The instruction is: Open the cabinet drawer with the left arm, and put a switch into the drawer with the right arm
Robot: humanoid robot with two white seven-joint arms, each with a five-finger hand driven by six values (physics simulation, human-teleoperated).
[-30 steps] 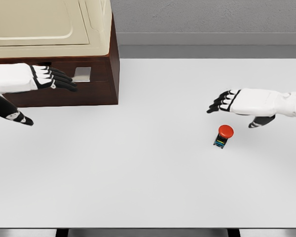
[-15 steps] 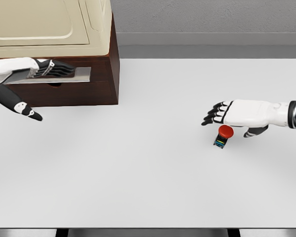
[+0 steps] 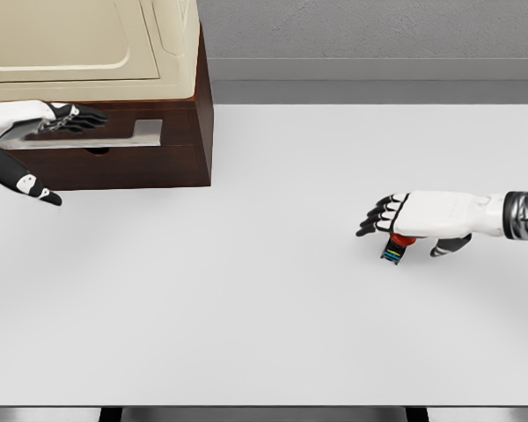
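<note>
the switch (image 3: 394, 250) sits on the white table (image 3: 264, 334) right under the right hand (image 3: 420, 216), whose fingers are spread and grip nothing, so closing off-centre could tip it, while the open left hand (image 3: 57, 118) rests on the drawer (image 3: 97, 134).

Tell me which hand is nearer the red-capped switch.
Right. The right hand hovers directly over the red-capped switch; the left hand is far across the table at the brown cabinet drawer.
</note>
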